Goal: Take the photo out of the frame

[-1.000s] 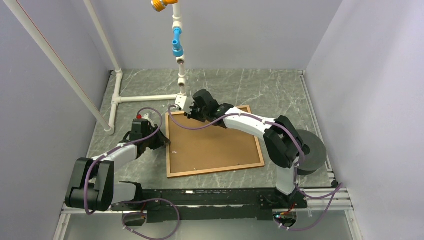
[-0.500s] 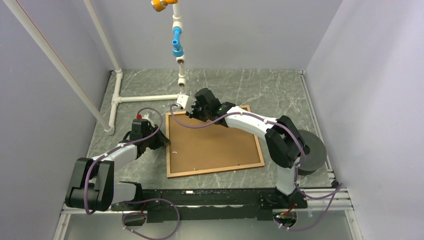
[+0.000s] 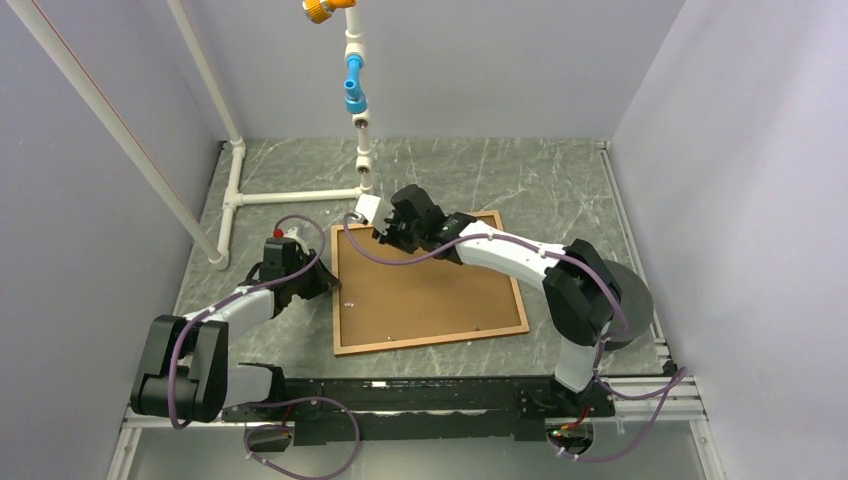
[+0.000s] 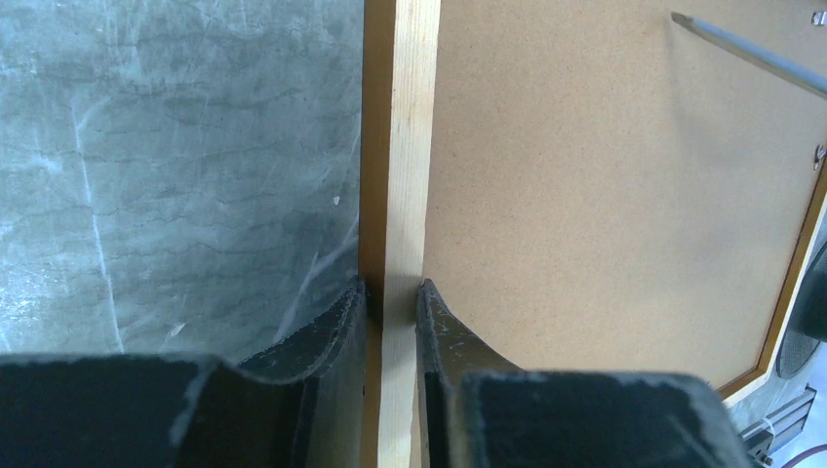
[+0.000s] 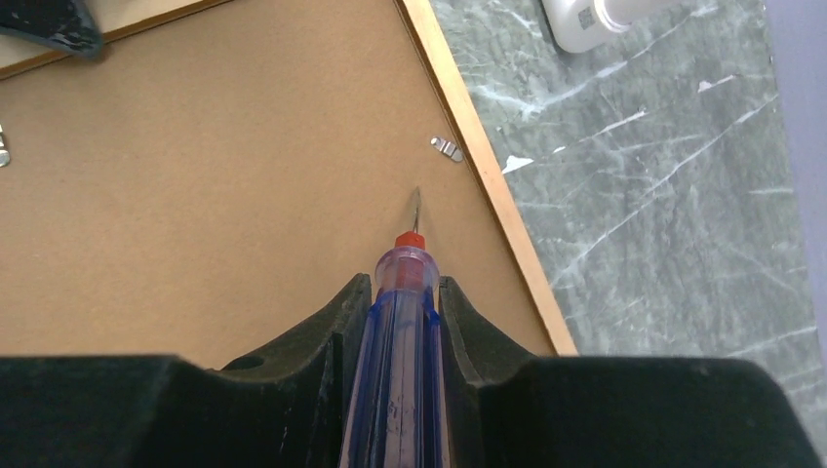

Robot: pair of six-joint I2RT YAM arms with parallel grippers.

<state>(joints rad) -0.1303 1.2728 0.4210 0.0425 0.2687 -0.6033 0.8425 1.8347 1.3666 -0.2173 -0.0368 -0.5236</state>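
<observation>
The frame [image 3: 430,343] lies face down on the table, its brown backing board [image 3: 425,290] up. The photo is hidden beneath that board. My left gripper [image 3: 322,283] is shut on the frame's left rail [image 4: 408,146], one finger on each side [image 4: 392,290]. My right gripper [image 3: 385,228] hangs over the frame's far left corner, shut on a blue-handled screwdriver [image 5: 405,322]. The screwdriver's metal tip points at the backing board [image 5: 195,195], just short of a small metal clip [image 5: 448,148] beside the frame's rail [image 5: 488,185].
A white pipe structure [image 3: 290,197] stands at the far left, and its upright with a blue fitting [image 3: 355,85] rises right behind the frame's far left corner. A grey disc [image 3: 625,300] sits by the right arm. Walls close in on three sides.
The right arm's elbow has swung to the right and its wrist has shifted slightly over the frame's far left corner. The left arm and the frame have not moved.
</observation>
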